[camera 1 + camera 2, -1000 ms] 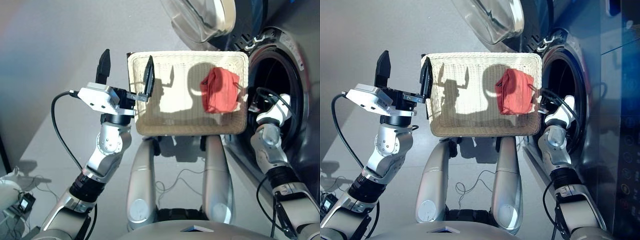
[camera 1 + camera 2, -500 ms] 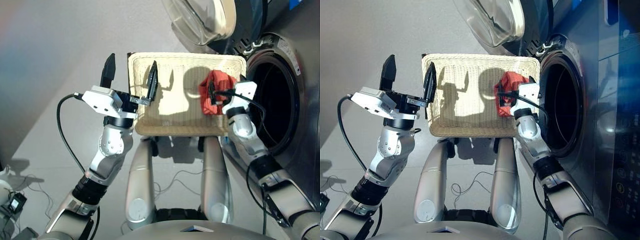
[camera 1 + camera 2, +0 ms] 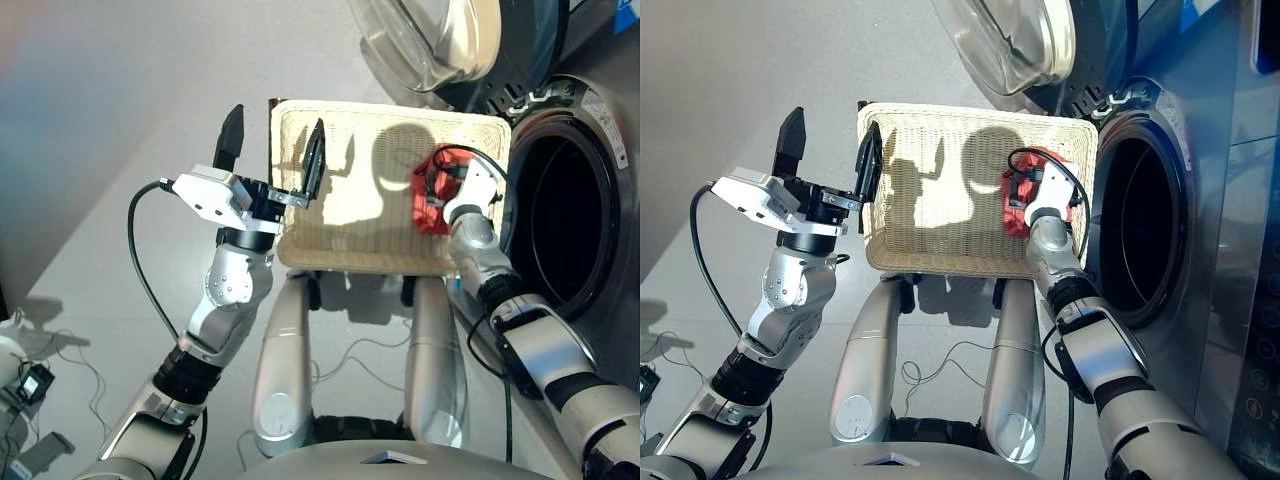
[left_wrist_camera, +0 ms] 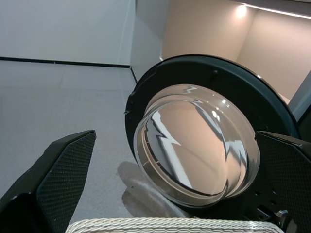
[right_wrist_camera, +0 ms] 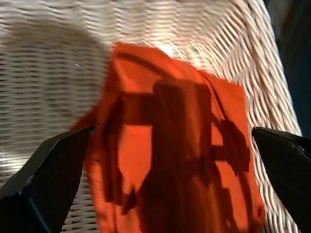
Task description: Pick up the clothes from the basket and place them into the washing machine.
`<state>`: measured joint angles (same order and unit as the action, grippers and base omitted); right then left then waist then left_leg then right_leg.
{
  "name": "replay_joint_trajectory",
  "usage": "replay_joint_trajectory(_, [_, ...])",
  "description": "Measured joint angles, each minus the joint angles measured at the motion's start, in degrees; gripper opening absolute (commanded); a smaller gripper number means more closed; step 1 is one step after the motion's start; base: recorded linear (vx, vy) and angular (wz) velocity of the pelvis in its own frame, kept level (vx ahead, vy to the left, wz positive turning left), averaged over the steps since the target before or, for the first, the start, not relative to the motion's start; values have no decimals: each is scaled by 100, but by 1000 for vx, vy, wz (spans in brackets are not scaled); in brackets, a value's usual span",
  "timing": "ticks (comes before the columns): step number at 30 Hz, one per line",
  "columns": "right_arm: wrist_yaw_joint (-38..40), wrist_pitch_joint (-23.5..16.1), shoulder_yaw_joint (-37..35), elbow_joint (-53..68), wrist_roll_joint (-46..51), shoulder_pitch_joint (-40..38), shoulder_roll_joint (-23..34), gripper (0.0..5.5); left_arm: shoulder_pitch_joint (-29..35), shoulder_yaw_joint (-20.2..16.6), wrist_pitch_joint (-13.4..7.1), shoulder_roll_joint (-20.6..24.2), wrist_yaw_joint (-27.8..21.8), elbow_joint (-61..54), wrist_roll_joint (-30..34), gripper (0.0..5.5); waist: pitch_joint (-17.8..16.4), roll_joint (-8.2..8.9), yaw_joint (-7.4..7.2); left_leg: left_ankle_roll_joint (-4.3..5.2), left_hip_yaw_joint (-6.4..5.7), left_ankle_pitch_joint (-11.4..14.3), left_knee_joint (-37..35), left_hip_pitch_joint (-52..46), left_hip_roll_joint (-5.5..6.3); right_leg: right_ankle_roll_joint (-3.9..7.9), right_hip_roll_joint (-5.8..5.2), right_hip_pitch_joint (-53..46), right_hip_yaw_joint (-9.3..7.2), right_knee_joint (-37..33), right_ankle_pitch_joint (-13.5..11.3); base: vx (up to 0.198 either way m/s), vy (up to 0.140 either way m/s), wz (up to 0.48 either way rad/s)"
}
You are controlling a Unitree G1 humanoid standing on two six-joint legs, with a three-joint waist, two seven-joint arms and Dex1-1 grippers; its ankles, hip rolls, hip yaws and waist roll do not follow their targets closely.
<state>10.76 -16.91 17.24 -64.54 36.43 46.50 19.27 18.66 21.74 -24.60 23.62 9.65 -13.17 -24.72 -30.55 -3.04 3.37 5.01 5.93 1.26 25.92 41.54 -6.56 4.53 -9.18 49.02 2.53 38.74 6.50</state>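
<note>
**A:** Where is the cloth?

**B:** One red-orange garment (image 5: 170, 160) lies in the basket (image 3: 345, 225), at the end next to the washing machine (image 3: 590, 200). It is a bit crumpled and sits close to the basket's low rim there. I see only this one piece of clothing in the basket.

**A:** What is the right gripper (image 5: 160, 194) doing?

**B:** It hangs right over the red-orange garment. Its two black fingers (image 5: 46, 179) are spread wide, one on each side of the cloth. Nothing is pinched between them. I cannot tell if they touch the cloth.

**A:** And the left gripper (image 3: 272, 160)?

**B:** It is up in the air by the other end of the basket, the end far from the machine. Its fingers (image 3: 232, 140) are spread apart too and hold nothing. One finger is over the basket's edge and one is outside it, over the floor (image 3: 110, 120).

**A:** Is the machine open?

**B:** Yes. The round door (image 4: 194, 150) with its glass bowl is swung open past the far side of the basket. The drum hole (image 3: 560, 215) is dark, and I cannot see what is inside it.

**A:** Where does the basket sit?

**B:** It is in front of the robot, between its two arms, just beside the drum hole. What it rests on is hidden.
</note>
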Motion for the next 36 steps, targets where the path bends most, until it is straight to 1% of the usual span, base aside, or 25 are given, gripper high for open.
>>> replay_joint_trajectory(5, [6, 62, -2, -208, -4, 31, 2, 550, 57, 25, 8, -1, 5, 6, 1, 550, -6, -70, 3, 14, -13, -49, 21, 148, 29, -11, -13, 161, -7, 31, -7, 0, 0, 0])
replay_joint_trajectory(9, [11, 74, -6, -231, -3, 84, 27, 550, 80, 31, 11, -1, 12, 5, 0, 550, -7, -125, 4, 4, -25, -54, 31, 278, 33, -11, -31, 299, -4, 87, -2, 0, 0, 0])
replay_joint_trajectory(12, [-27, 160, -3, -232, 2, 153, 27, 550, 106, 33, 14, -2, 11, 3, 1, 550, -8, -136, 9, 7, -38, -56, 121, 419, 37, -24, -34, 444, -1, 169, 8, 0, 0, 0])
replay_joint_trajectory(17, [-98, 167, 5, -232, 75, 263, 20, 550, 131, 38, 28, -2, 11, 4, -1, 550, -8, -138, 17, 4, -80, -52, 228, 604, 39, -49, -37, 633, -5, 319, 30, 0, 0, 0])
replay_joint_trajectory(19, [-115, 171, 6, -287, 100, 347, 16, 550, 153, 44, 33, -3, 12, 4, -1, 550, -7, -140, 16, 6, -95, -53, 235, 676, 35, -80, -34, 690, -11, 344, 46, 0, 0, 0])
replay_joint_trajectory(22, [-135, 181, 9, -404, 103, 448, -16, 550, 194, 47, 50, -2, 36, 3, 0, 550, -6, -144, 23, 9, -106, -56, 263, 722, 33, -55, -33, 739, -13, 376, 66, 0, 0, 0])
replay_joint_trajectory(26, [-145, 194, 0, -463, 115, 544, -12, 550, 210, 43, 73, -2, 109, 2, 0, 550, -4, -151, 32, 17, -115, -60, 334, 883, 33, -65, -34, 894, -13, 439, 73, 0, 0, 0])
replay_joint_trajectory(28, [-145, 204, -21, -488, 120, 609, -2, 550, 225, 42, 111, -1, 131, 2, -1, 550, -6, -153, 33, 18, -120, -62, 385, 968, 37, -100, -36, 980, -13, 467, 51, 0, 0, 0])
replay_joint_trajectory(30, [-144, 264, -108, -586, 166, 692, 14, 550, 228, 41, 123, 3, 133, -1, -1, 550, -6, -155, 53, 31, -126, -52, 457, 1042, 42, -84, -46, 1048, -11, 535, 58, 0, 0, 0])
replay_joint_trajectory(33, [-142, 277, -194, -697, 289, 753, 65, 550, 225, 41, 126, 5, 141, -3, -1, 550, -7, -157, 132, 38, -139, -46, 513, 1088, 42, -92, -42, 1089, -18, 588, 66, 0, 0, 0])
replay_joint_trajectory(34, [-140, 277, -214, -734, 331, 769, 80, 550, 229, 40, 125, 7, 149, -5, -1, 550, -7, -157, 152, 47, -144, -25, 549, 1105, 42, -109, -48, 1099, -18, 638, 101, 0, 0, 0])
replay_joint_trajectory(35, [-135, 276, -225, -734, 334, 795, 111, 550, 220, 40, 125, 29, 157, -14, -1, 550, -7, -157, 167, 41, -163, -22, 576, 1128, 41, -101, -50, 1117, -21, 654, 116, 0, 0, 0])
replay_joint_trajectory(36, [-136, 276, -223, -734, 334, 825, 132, 326, 217, 41, 125, 55, 158, -18, -1, 550, -7, -157, 166, 40, -176, -16, 618, 1161, 41, -89, -51, 1140, -21, 683, 126, 0, 0, 0])
